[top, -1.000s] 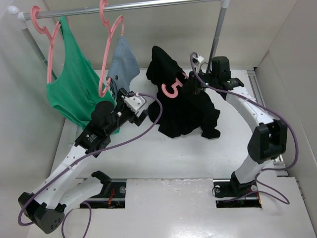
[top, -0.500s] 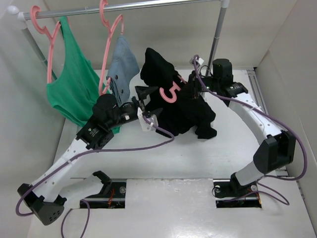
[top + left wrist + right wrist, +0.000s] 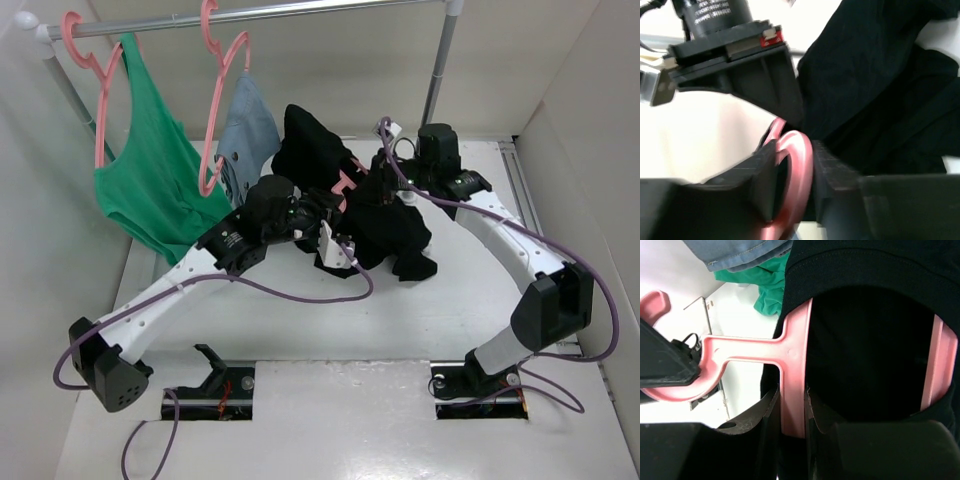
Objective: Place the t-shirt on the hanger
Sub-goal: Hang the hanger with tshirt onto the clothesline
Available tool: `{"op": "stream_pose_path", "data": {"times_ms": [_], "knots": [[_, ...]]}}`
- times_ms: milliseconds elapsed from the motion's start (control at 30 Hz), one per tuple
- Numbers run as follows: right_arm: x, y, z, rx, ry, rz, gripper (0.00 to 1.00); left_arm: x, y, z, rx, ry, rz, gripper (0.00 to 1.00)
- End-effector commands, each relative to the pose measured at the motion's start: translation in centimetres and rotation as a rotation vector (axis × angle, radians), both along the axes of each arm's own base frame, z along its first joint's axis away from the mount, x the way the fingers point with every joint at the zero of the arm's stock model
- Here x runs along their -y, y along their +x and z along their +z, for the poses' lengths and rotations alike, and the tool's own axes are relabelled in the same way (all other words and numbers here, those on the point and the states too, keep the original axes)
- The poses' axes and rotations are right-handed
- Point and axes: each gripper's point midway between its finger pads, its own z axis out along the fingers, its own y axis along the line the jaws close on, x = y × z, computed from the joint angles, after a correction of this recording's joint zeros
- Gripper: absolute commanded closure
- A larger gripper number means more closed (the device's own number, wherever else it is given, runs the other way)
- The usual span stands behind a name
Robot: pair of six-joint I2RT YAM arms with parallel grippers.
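The black t-shirt [image 3: 395,225] is draped over the pink hanger [image 3: 346,182], held up above the table's back middle. In the right wrist view the hanger [image 3: 790,347] passes through the t-shirt's [image 3: 870,335] neck opening. My right gripper [image 3: 792,412] is shut on the hanger's bar just below the neck; from the top this gripper [image 3: 378,190] sits on the hanger's right. My left gripper [image 3: 795,170] is shut on the hanger's curved hook [image 3: 797,155], reaching in from the left [image 3: 333,200]. The hanger's lower frame is partly hidden inside the cloth.
A metal rail [image 3: 300,12] runs across the back on a post [image 3: 440,60]. On it hang a green tank top [image 3: 150,170] and a small blue-grey garment [image 3: 248,130], each on a pink hanger, just left of the t-shirt. White walls enclose the table.
My left gripper swung right to the hanger's hook and closed on it. The right arm carried hanger and t-shirt slightly left and up.
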Motion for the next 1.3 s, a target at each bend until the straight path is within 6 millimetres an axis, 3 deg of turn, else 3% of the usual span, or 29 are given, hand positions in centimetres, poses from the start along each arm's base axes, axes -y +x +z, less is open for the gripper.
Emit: {"op": "stream_pose_path", "data": {"times_ms": [0,100,200,267,300,367,400,533,700,900,1033,1067,1267], "knots": [[-0.7,-0.1,4.5,0.164,0.076,0.032,1.0,-0.8,0.9,3.8,0.113,-0.029,0.051,0.76],[-0.7,-0.1,4.1,0.155,0.072,0.032,1.0,-1.1,1.7,4.9,0.138,-0.062,0.104,1.0],[-0.7,0.0,3.2,0.145,0.062,0.034,1.0,-1.2,1.9,5.1,0.139,-0.073,0.117,1.0],[-0.6,0.1,1.9,0.155,0.022,0.05,0.95,-1.2,1.5,7.0,0.122,-0.116,0.113,1.0],[-0.4,0.2,2.0,0.176,-0.001,0.05,0.77,-1.0,1.1,6.3,0.078,-0.095,0.095,1.0],[0.6,0.5,1.5,0.223,-0.103,0.053,0.6,-0.5,1.1,6.9,0.031,-0.098,0.091,1.0],[1.4,1.2,1.2,0.248,-0.162,0.015,0.43,-0.4,0.6,6.0,-0.033,-0.083,0.082,1.0],[3.9,1.4,0.6,0.326,-0.343,-0.035,0.14,-0.7,1.2,4.8,-0.154,-0.058,0.095,1.0],[7.5,0.2,2.0,0.429,-0.429,-0.11,0.09,-0.6,1.6,4.3,-0.19,-0.043,0.102,1.0],[7.9,-1.3,3.2,0.537,-0.467,-0.061,0.08,-0.3,1.2,3.6,-0.185,-0.019,0.063,1.0],[8.4,-1.4,1.7,0.527,-0.504,-0.059,0.08,-0.1,1.2,3.9,-0.179,-0.03,0.054,1.0],[8.0,-1.1,0.3,0.502,-0.511,-0.027,0.1,0.0,1.0,3.9,-0.182,-0.032,0.045,1.0],[4.4,-0.4,-1.5,0.523,-0.457,0.074,0.11,0.0,0.8,4.6,-0.188,-0.063,0.044,1.0]]}}
